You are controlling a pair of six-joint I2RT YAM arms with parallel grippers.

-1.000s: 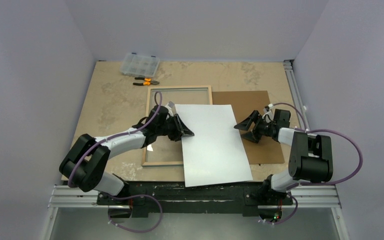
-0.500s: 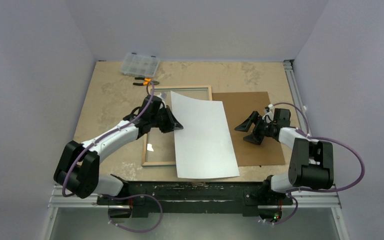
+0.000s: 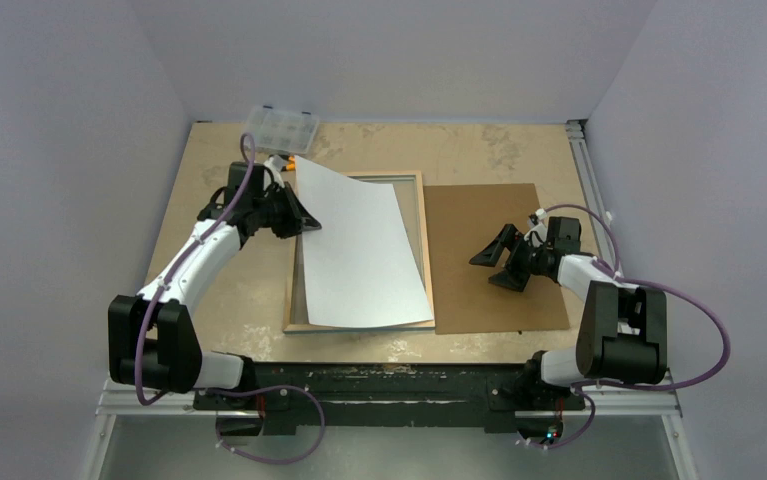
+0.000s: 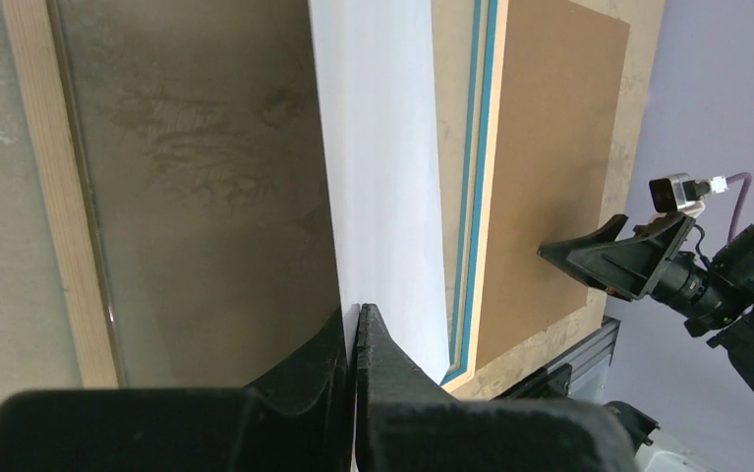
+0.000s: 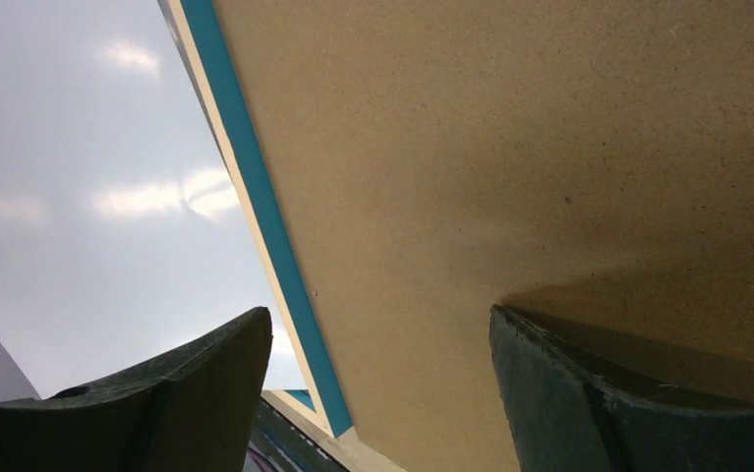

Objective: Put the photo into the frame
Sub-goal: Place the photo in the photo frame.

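Photo [image 3: 359,250]: plain white, at the black left pincer [image 3: 311,222]. Frame [image 3: 427,260]: pale wood, blue edge. Board [image 3: 479,210] under right pincer [image 5: 380,313]: brown, fine-speckled. Tabletop [image 3: 249,290]: mottled beige.
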